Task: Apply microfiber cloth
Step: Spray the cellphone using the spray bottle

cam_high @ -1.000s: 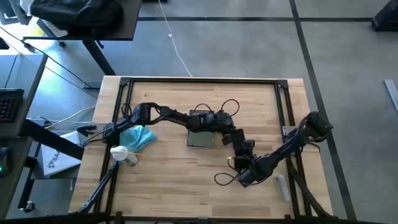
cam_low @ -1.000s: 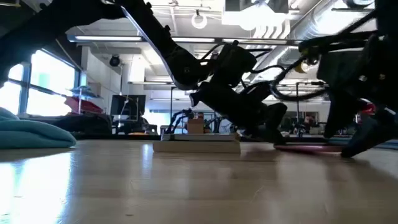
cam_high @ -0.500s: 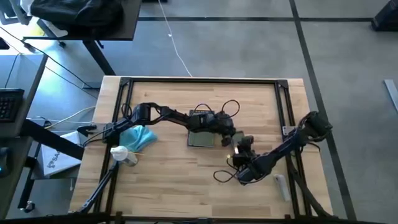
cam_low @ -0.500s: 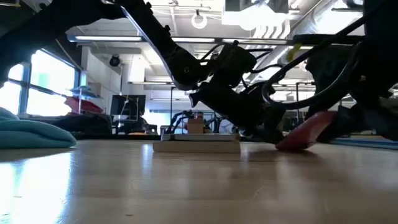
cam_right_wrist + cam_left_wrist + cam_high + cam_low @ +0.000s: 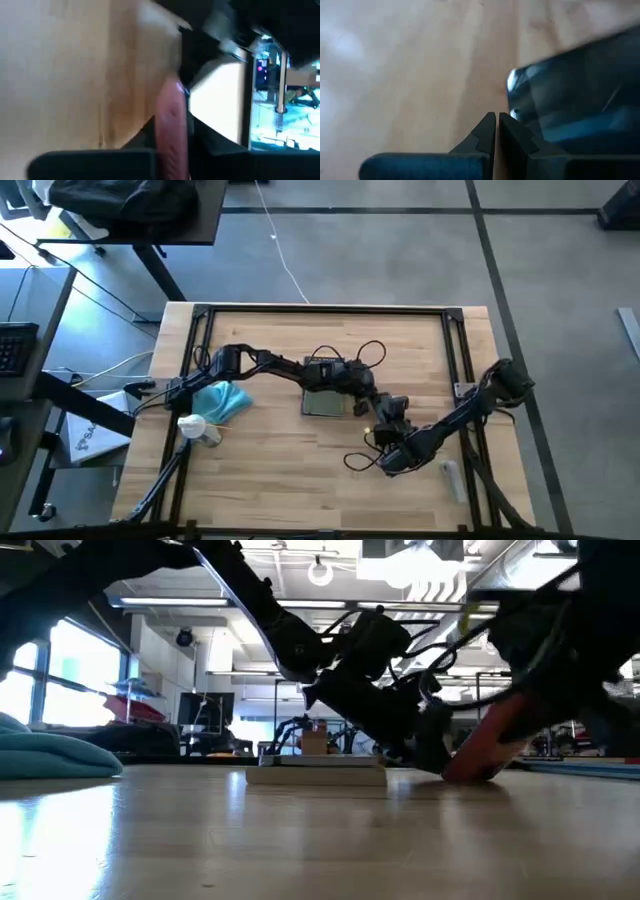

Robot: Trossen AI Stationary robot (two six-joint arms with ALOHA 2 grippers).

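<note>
The turquoise microfiber cloth (image 5: pixel 222 400) lies bunched on the table's left side, also seen in the low view (image 5: pixel 50 755); no gripper touches it. The grey-green tablet (image 5: pixel 322 400) lies flat at the table's middle. My left gripper (image 5: pixel 496 125) is shut, low over the table just right of the tablet, beside a dark glossy screen (image 5: pixel 570 95). My right gripper (image 5: pixel 384 424) is shut on the pink phone (image 5: pixel 492 740), which stands tilted right of the tablet. My left gripper's shut fingertips stand right beside the dark screen's rounded corner (image 5: pixel 512 82); I cannot tell whether they touch it. My right gripper pinches the pink phone's edge (image 5: pixel 170 120) between its two fingers. The phone is tilted up, its lower end (image 5: pixel 455 772) on the table near my left gripper.
A small white-capped spray bottle (image 5: pixel 196 428) lies near the cloth at the table's left edge. A white stick-like thing (image 5: pixel 451 476) lies by the right edge. Black frame rails (image 5: pixel 320 309) run along the table's sides.
My right gripper has risen and drawn a little toward the tablet with the pink phone. The phone, flat on the table a second ago, now stands tilted: its held end has lifted, its lower end has stayed on the table.
</note>
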